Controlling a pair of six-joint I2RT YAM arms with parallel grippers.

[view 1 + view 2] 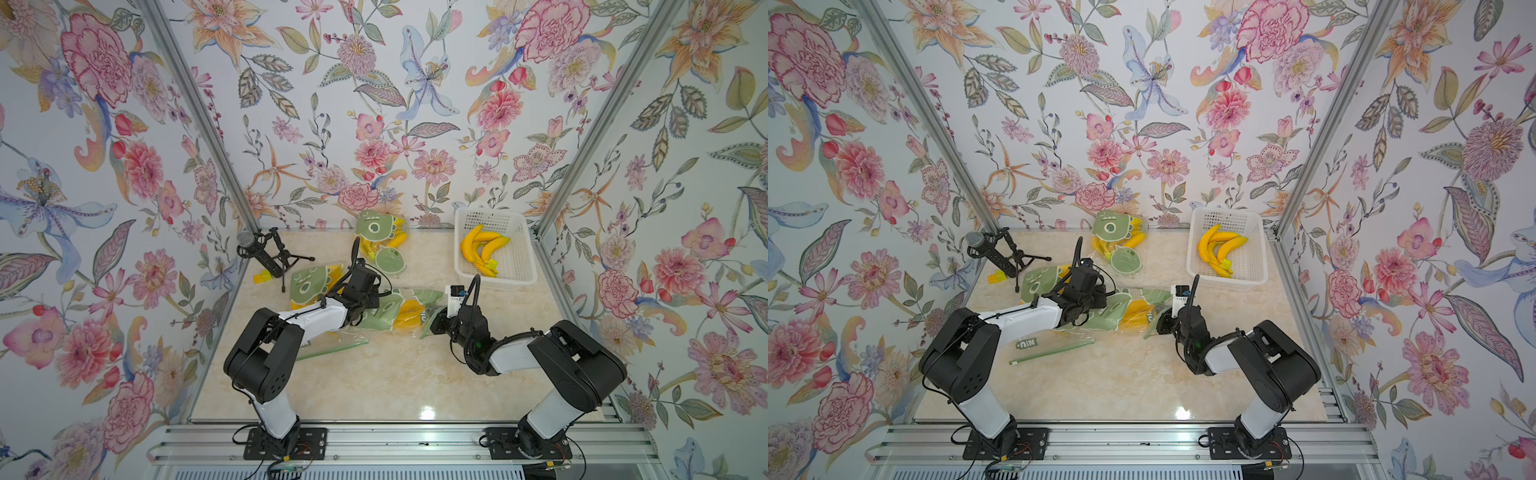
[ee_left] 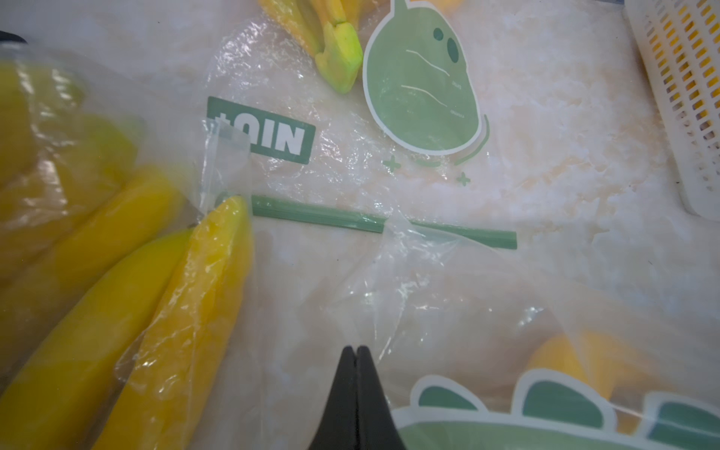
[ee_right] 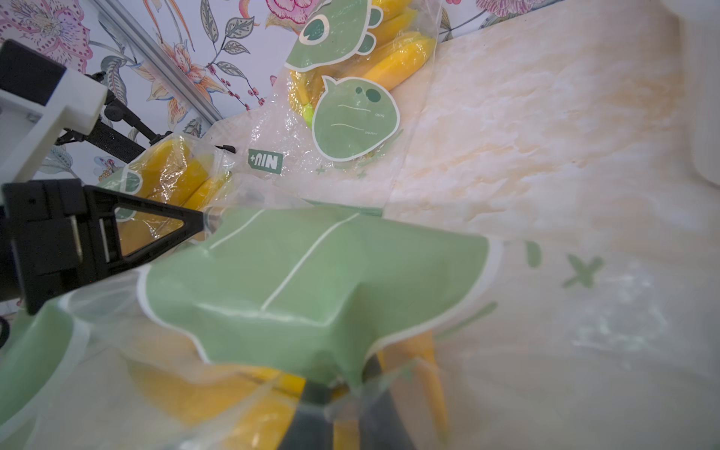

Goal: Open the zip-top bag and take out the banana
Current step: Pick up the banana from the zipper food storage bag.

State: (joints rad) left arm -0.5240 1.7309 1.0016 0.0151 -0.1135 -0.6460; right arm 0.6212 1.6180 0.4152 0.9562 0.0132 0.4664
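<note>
The zip-top bag (image 1: 386, 318) (image 1: 1115, 318), clear with green cartoon prints, lies mid-table between my two arms. Yellow banana (image 1: 409, 313) (image 1: 1136, 313) shows through its film. My left gripper (image 1: 374, 300) (image 1: 1098, 297) is at the bag's left end; its black fingers are pressed together (image 2: 355, 350), pinching clear film at the bag's edge (image 3: 204, 222). My right gripper (image 1: 432, 322) (image 1: 1160, 322) is at the bag's right end. Its dark fingers (image 3: 343, 405) are seen through the film, shut on a gathered fold of green-printed bag, with banana (image 3: 249, 405) close by.
A white basket (image 1: 490, 212) at the back right holds a bunch of bananas (image 1: 482, 249). Two more bagged banana bunches (image 1: 309, 282) lie at the back (image 1: 382, 241) and behind my left arm. The zip end of the nearer bag (image 1: 332, 347) lies under that arm. A microphone on a tripod (image 1: 266, 253) stands back left.
</note>
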